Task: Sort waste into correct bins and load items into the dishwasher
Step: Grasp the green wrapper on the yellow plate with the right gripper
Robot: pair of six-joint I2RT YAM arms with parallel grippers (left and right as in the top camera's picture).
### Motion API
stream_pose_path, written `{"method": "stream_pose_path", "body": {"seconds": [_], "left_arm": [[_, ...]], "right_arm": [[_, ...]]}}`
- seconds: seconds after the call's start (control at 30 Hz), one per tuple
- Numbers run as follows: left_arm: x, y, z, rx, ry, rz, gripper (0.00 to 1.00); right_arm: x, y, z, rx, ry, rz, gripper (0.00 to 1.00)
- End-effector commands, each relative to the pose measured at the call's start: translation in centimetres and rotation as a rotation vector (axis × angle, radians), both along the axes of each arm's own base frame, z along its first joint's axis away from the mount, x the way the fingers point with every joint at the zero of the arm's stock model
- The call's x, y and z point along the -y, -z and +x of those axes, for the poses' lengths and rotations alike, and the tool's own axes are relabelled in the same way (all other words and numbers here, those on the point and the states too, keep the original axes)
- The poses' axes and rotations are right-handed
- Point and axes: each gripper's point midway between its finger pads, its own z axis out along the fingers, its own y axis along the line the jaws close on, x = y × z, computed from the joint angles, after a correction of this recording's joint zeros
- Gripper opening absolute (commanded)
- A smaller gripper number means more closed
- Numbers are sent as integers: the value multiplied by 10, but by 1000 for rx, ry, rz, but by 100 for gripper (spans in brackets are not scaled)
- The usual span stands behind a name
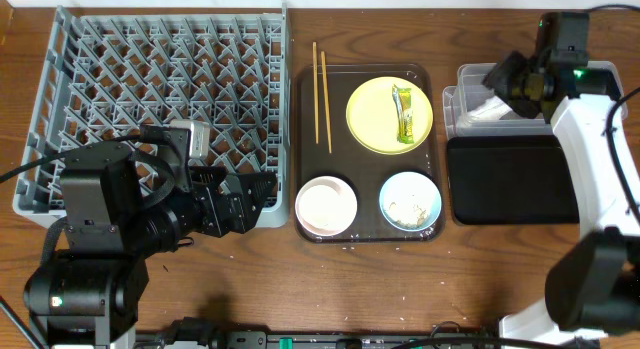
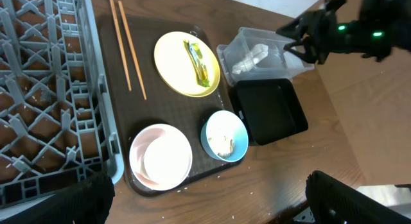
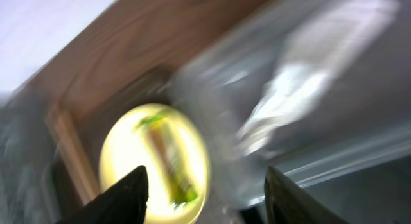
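The brown serving tray (image 1: 365, 169) has the dish rack (image 1: 160, 79) tight on its left and the black tray (image 1: 510, 179) on its right; its near side seems open.

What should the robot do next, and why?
Probably swing the right gripper over to the wrapper on the plate: the napkin already lies in the tub, and the jaws look open and empty.

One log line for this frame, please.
napkin in clear tub | wrapper on yellow plate | left gripper open beside dish rack | right gripper open over clear tub
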Motion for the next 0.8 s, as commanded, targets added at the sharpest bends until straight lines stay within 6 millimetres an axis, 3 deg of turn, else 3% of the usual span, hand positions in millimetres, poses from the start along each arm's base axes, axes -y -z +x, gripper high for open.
{"method": "stream_pose_path", "body": {"seconds": [0.0, 0.1, 0.23, 0.43, 0.57, 0.7, 0.77], "left_arm": [[1, -11, -2, 32, 8, -8, 97], [1, -11, -2, 31, 8, -8, 97], [1, -11, -2, 31, 7, -8, 99], [1, -11, -2, 30, 8, -8, 99], [1, -11, -2, 31, 8, -8, 100], [1, -11, -2, 31, 8, -8, 100], [1, -11, -2, 31, 8, -8, 100]], "right_arm": [[-70, -41, -16, 125, -417, -50, 57], [-98, -24, -26, 84, -515, -115, 57], [-114, 11, -25, 14, -527, -262, 62], [-115, 74, -4, -82, -446, -410, 65], [-117, 128, 12, -131, -448, -422, 63], [-120, 166, 12, -186, -465, -415, 49], [-128, 174, 9, -198, -490, -380, 18]]}}
